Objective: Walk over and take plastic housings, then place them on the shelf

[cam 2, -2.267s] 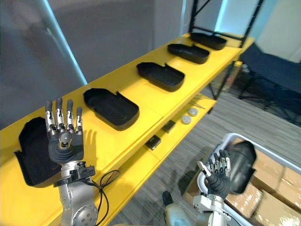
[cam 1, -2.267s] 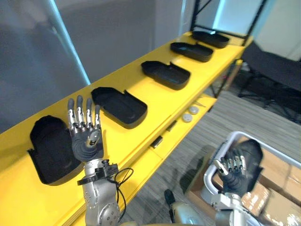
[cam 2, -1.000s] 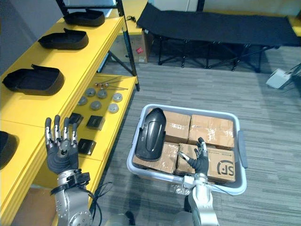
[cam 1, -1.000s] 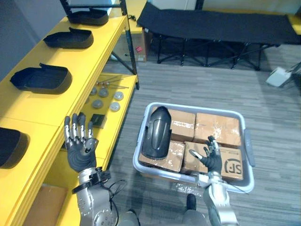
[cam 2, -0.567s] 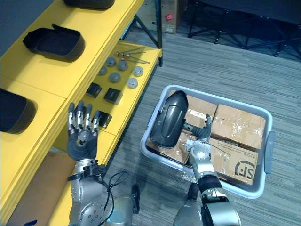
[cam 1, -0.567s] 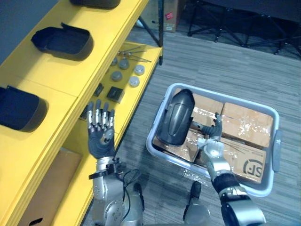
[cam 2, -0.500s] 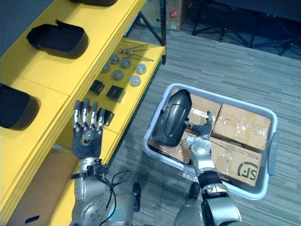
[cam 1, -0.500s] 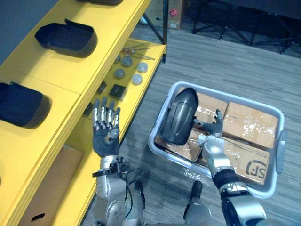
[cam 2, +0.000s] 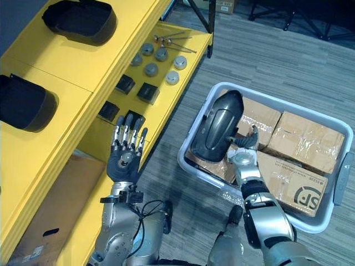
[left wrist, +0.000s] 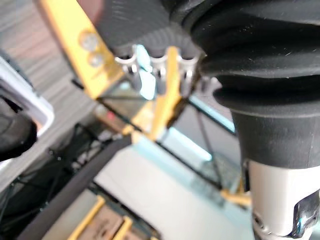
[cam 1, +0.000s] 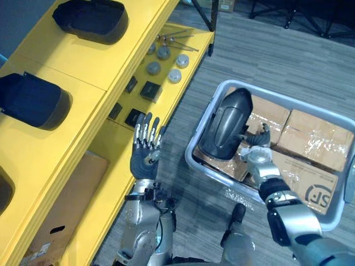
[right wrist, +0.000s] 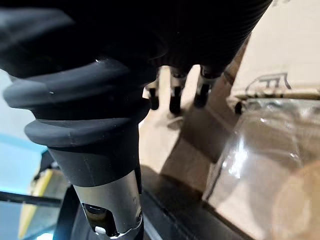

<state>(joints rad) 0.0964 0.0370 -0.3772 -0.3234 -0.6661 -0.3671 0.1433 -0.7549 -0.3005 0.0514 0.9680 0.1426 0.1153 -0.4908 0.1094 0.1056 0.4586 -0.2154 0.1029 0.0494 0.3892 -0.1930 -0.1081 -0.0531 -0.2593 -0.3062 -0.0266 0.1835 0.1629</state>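
**Right hand beside the bin's housing, nothing gripped**

On my far left ran the yellow shelf (cam 1: 83, 66), with three housings (cam 1: 91, 19) already lying on its top board and small parts (cam 1: 161, 52) on the board below. In front of its edge I had the left hand (cam 1: 144, 158) raised, palm toward the head camera. Its fingers were straight and spread, carrying nothing.

To the right of that, on the floor, stood the bin (cam 1: 202, 166). The housing (cam 1: 224, 124) I was after lay in the bin's left part, dome side up, on the boxes (cam 1: 313, 138) and close against the left wall. Its long axis ran away from me, the far end tipped slightly right.

The right hand (cam 1: 256, 151) was inside the bin, just beside the housing's near right flank. That put the housing to the hand's left and a little ahead of it. In the wrist view the fingers (right wrist: 174, 100) hung loose over cardboard, curled round nothing. I couldn't tell whether the thumb touched the shell.

My read was that the right hand was much the nearer one. The pickup turned on swinging it leftward across the housing's short axis, so that fingers and thumb could straddle the shell. The left hand was well apart, nearer the shelf than the bin.
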